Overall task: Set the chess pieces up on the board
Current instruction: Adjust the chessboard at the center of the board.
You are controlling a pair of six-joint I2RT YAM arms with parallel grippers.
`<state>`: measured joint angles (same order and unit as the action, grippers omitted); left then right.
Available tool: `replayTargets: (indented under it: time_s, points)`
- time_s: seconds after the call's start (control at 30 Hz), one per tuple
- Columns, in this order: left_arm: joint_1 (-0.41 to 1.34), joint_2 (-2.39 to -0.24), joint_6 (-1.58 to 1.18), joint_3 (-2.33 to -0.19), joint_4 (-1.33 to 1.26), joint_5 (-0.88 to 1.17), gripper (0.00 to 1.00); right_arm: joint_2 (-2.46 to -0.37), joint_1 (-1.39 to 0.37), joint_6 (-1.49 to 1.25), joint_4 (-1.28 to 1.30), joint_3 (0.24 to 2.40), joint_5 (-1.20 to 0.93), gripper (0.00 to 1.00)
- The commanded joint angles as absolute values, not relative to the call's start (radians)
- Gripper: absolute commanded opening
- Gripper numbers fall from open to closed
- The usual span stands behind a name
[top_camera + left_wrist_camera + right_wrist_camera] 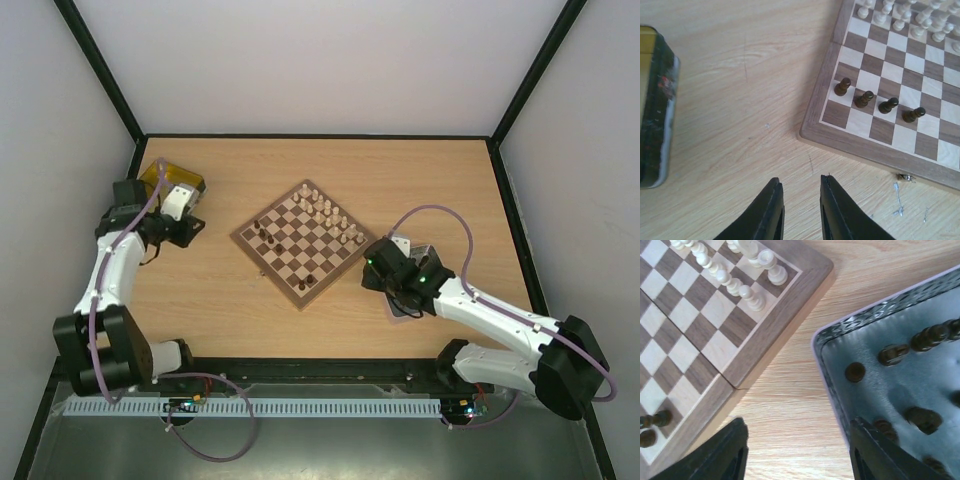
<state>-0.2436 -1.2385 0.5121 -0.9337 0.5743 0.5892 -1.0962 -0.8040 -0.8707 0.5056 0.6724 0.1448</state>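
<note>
The board (pixel 290 252) lies turned like a diamond in the middle of the table. Cream chess pieces (pixel 325 210) line its far right side, and a few dark ones (pixel 262 233) stand at its left and near corners. My left gripper (pixel 193 227) hovers left of the board over bare wood. In its wrist view the left gripper (pixel 801 184) is open by a narrow gap with nothing between the fingers; several dark pawns (pixel 864 98) stand in a row ahead. My right gripper (pixel 797 430) is open wide, straddling the grey tray's rim (pixel 880 307), where loose dark pieces (pixel 893 354) lie.
A yellow translucent tray (pixel 160 178) sits at the far left behind the left gripper, and its side (pixel 655 110) fills the left edge of the left wrist view. The grey tray (pixel 400 305) lies under the right arm. A small metal clasp sits on the board's edge (pixel 850 145).
</note>
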Motion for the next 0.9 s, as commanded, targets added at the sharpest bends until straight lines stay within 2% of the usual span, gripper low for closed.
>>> replayTargets:
  time_s: [0.0,0.13,0.4,0.5,0.6,0.87]
  points:
    - [-0.181,-1.347,0.463,-0.966,0.487,0.542,0.20,-1.123,-0.798,-0.849,0.434,0.682,0.077,0.50]
    - [-0.117,-1.514,0.442,-1.048,0.448,0.487,0.17,-1.210,-0.798,-0.855,0.382,0.683,0.031,0.32]
    - [-0.089,-1.806,0.379,-1.254,0.375,0.410,0.07,-1.386,-0.798,-0.858,0.331,0.736,0.011,0.13]
    - [-0.065,-1.897,0.363,-1.327,0.363,0.342,0.03,-1.417,-0.798,-0.861,0.319,0.743,0.009,0.11]
    - [-0.036,-1.978,0.358,-1.379,0.365,0.308,0.02,-1.442,-0.798,-0.862,0.310,0.751,0.009,0.08]
    - [0.007,-2.108,0.357,-1.462,0.399,0.294,0.02,-1.504,-0.799,-0.862,0.292,0.777,-0.017,0.07]
